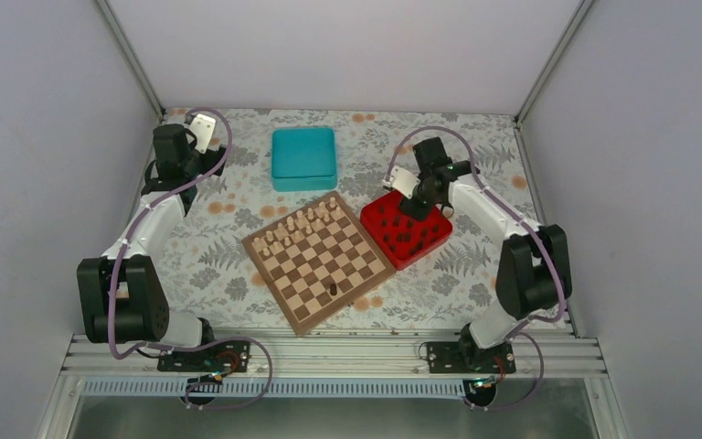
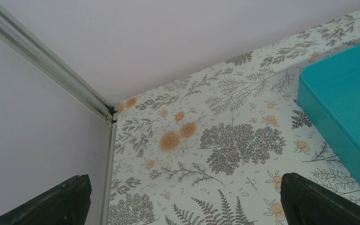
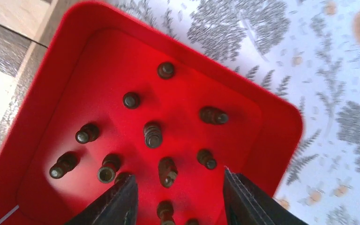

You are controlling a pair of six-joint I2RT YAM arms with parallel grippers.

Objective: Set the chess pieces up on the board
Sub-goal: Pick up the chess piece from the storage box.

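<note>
Pieces (image 3: pixel 153 135), dark, mostly lie loose in the red tray (image 3: pixel 281 117) at 2 o'clock from the board (image 1: pixel 352 261); one dark piece (image 1: pixel 329 291) sits on the board toward its 6 o'clock corner. Step in hand, by judgement: fetching another piece. Right gripper (image 3: pixel 178 174) hovers over the tray, jaws apart, holding nothing; the next move calls for descending and closing on a single piece. Left gripper (image 2: pixel 183 177), jaws apart, is at 10 o'clock.

we see a robot lab booth: plain white walls (image 1: pixel 329 55), metal frame posts (image 1: pixel 131 58), a bolted rail (image 1: pixel 329 352) at the table (image 1: pixel 475 265) edge.
</note>
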